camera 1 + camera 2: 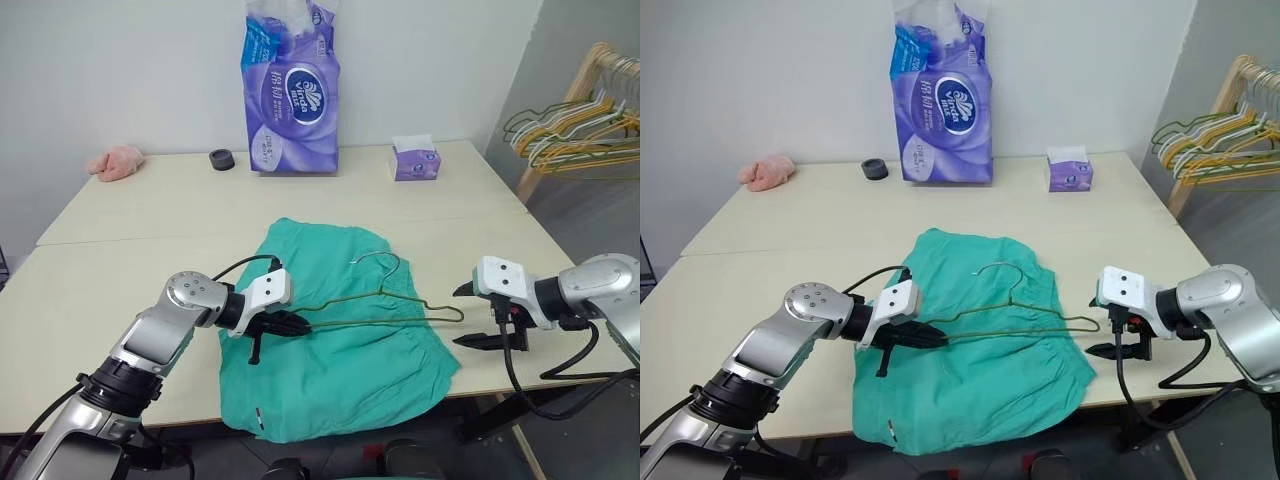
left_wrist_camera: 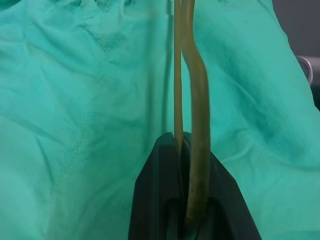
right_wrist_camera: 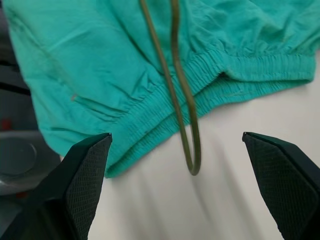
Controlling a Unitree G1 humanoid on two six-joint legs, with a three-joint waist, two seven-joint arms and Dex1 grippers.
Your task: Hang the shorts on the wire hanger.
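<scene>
The teal-green shorts (image 1: 340,375) lie spread on the table's front half, with the elastic waistband (image 3: 240,67) toward the right. The olive-gold wire hanger (image 1: 385,298) stretches across them, its hook pointing to the back. My left gripper (image 1: 298,323) is shut on the hanger's left end; the left wrist view shows the wire (image 2: 199,125) pinched between the black fingers (image 2: 160,200). The hanger's right end (image 3: 192,160) sticks out past the waistband over bare table. My right gripper (image 1: 463,316) stands wide open just right of that end, holding nothing.
At the back of the table (image 1: 150,260) stand a purple tissue pack (image 1: 290,95), a small purple tissue box (image 1: 416,160), a black roll (image 1: 221,159) and a pink cloth (image 1: 115,162). A wooden rack with bunched hangers (image 1: 575,125) stands at the far right. The table's front edge lies under the near side of the shorts, which reaches over it.
</scene>
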